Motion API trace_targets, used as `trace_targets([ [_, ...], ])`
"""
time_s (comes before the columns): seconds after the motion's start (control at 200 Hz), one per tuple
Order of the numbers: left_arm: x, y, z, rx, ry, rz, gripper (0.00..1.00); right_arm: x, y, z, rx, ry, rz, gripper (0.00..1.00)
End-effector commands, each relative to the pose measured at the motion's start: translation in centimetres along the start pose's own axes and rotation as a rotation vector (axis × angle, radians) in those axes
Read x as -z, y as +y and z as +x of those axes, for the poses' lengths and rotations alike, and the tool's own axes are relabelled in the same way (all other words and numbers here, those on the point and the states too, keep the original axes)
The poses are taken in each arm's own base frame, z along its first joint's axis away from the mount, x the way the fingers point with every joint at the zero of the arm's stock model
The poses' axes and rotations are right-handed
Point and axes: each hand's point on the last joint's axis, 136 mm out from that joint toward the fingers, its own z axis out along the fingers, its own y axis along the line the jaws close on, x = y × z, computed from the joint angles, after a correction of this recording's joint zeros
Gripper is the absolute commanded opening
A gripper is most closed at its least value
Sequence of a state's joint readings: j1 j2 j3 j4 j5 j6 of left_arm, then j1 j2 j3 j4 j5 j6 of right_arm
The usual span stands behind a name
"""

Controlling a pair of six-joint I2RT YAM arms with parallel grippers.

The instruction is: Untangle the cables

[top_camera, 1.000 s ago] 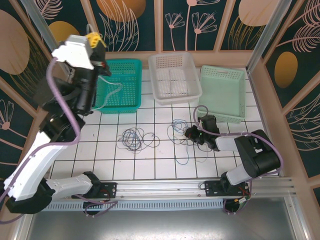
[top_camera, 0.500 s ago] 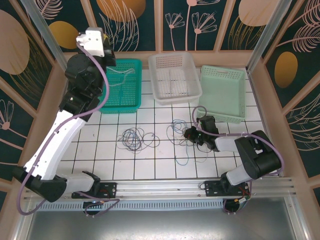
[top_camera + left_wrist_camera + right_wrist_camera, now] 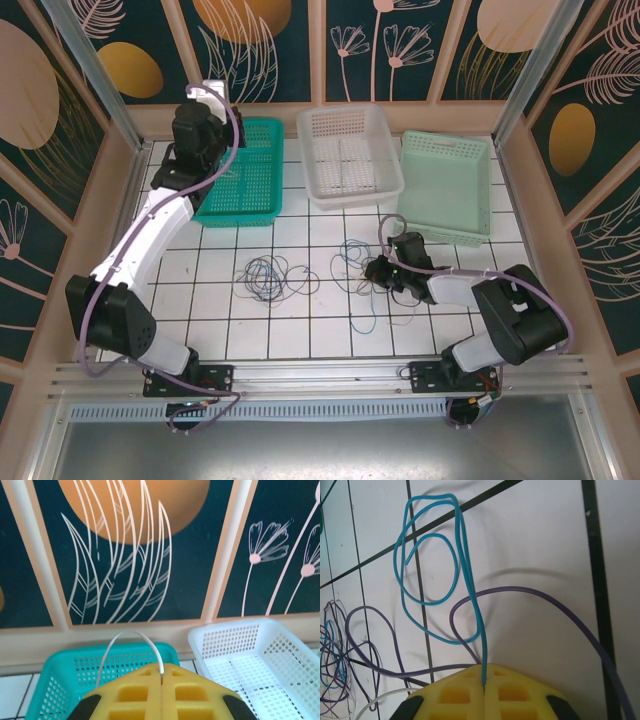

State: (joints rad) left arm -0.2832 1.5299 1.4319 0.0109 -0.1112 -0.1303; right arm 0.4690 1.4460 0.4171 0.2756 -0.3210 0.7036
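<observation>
Two grips: my left gripper clamps a white cable, my right gripper a blue cable; both look light, springy, probably slippery, best pinched near free ends.

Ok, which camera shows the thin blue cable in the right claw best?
Right wrist: the thin blue cable runs close and sharp into the shut right claw. Top external gives just a faint thread by that claw.

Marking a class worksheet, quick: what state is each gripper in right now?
The left gripper: jaws shut on the white cable.
The right gripper: jaws shut on the blue cable.
</observation>
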Motion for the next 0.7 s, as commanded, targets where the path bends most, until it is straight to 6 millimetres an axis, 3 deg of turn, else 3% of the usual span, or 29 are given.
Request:
trace_targets([
  [0.0, 0.0, 0.4, -0.7, 0.049, -0.025, 0.019, 0.00, 0.3, 0.4, -0.6, 0.033, -0.028, 0.014, 0.00],
  [0.16, -1.5, 1.9, 1.7, 0.078, 0.042, -0.015, 0.00, 0.3, 0.2, -0.4, 0.031, -0.024, 0.019, 0.00],
  [0.465, -4.5, 3.7, 9.4, 0.122, 0.234, -0.081, 0.02, 0.7, 0.2, -0.9, 0.050, -0.037, 0.041, 0.00],
  [0.606, -4.8, 3.3, 12.5, 0.167, 0.307, -0.052, 0.45, 2.0, 1.5, -1.8, 0.086, -0.091, 0.014, 0.01],
  [0.616, -5.1, 3.3, 13.4, 0.170, 0.326, -0.053, 0.47, 2.1, 1.6, -1.9, 0.089, -0.096, 0.012, 0.01],
  [0.696, -5.1, 3.0, 15.6, 0.206, 0.370, -0.040, 0.63, 3.4, 2.6, -2.5, 0.117, -0.142, -0.011, 0.01],
])
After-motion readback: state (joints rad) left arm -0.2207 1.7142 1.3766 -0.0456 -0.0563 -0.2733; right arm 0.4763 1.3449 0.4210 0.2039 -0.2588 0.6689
